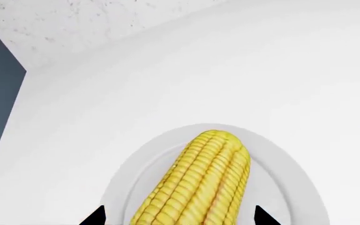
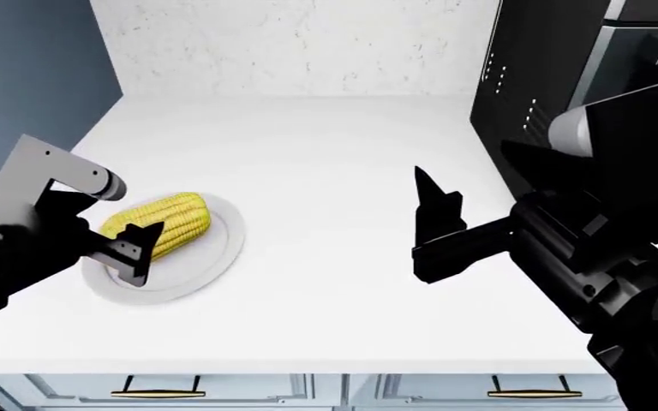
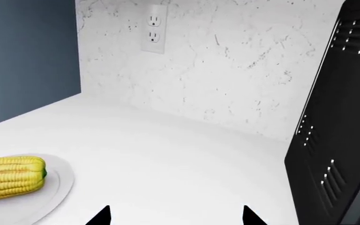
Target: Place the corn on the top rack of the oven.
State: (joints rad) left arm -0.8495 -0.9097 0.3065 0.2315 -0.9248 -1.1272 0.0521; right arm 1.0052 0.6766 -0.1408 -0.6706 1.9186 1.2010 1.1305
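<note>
Nearest the robot, along the front edge in the head view, run pale drawer fronts with brass handles, and above them spreads the white tabletop. At about eight o'clock on it the left tool hangs low over the white plate, its jaws set wide with one finger on each side of the corn; the left wrist view confirms it, two dark fingertips flanking the cob with daylight on both sides, nothing clamped. The corn lies flat on the plate, blunt end pointing away toward one o'clock. Over at four o'clock the right tool hovers above bare tabletop, well apart from the plate, and its wrist camera shows both fingertips spread wide, holding nothing, with the corn and plate rim off to one side. Farther on, at two o'clock, stands a black appliance with rows of small vents on its side panel. At the back, a speckled white wall carries a power outlet, and a blue-grey wall closes off ten o'clock.
</note>
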